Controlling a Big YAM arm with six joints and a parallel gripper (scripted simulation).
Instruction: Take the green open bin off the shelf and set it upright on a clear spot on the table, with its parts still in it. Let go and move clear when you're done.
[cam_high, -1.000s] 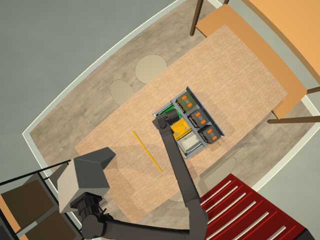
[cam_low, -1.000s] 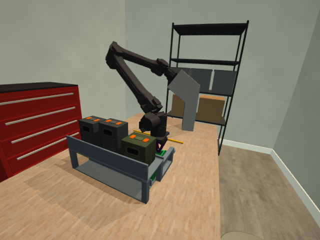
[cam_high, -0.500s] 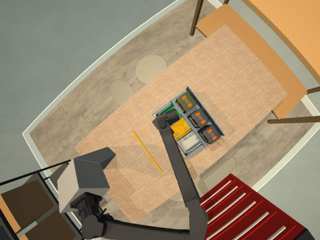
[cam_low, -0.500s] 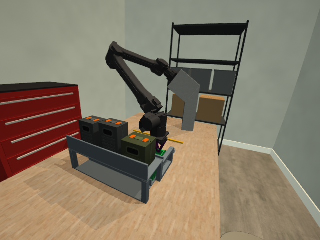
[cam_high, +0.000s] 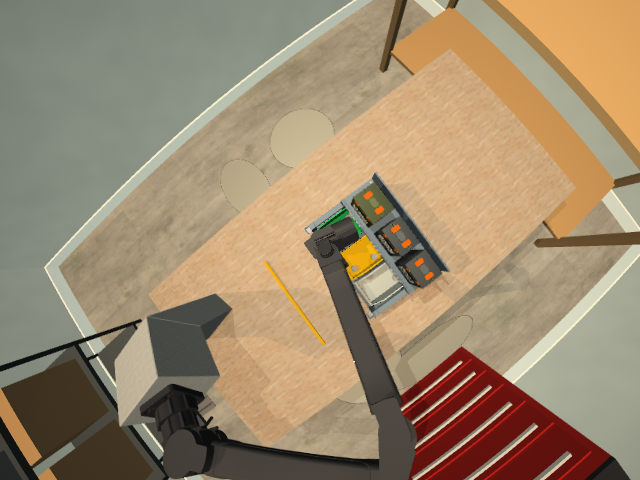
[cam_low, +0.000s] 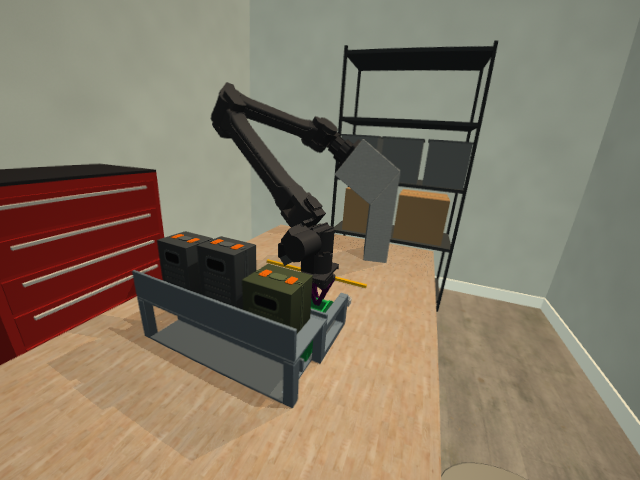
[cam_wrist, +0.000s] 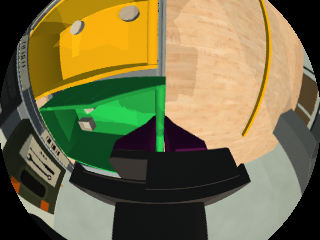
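Gripping the green open bin by its front wall, my pincer must now lift it level toward the tabletop's near edge.

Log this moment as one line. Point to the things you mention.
pincer (cam_low: 321, 298) (cam_wrist: 160, 119): shut on green open bin's (cam_wrist: 107, 117) front wall | bin: in shelf (cam_high: 338, 207) (cam_low: 217, 322) | parts: inside | table placement: pending

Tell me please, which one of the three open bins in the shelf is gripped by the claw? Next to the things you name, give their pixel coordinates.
The green bin (cam_high: 330, 220) (cam_low: 321, 305) (cam_wrist: 125, 112): the claw (cam_wrist: 160, 119) is shut on its front wall; the yellow and the whitish bins are untouched.
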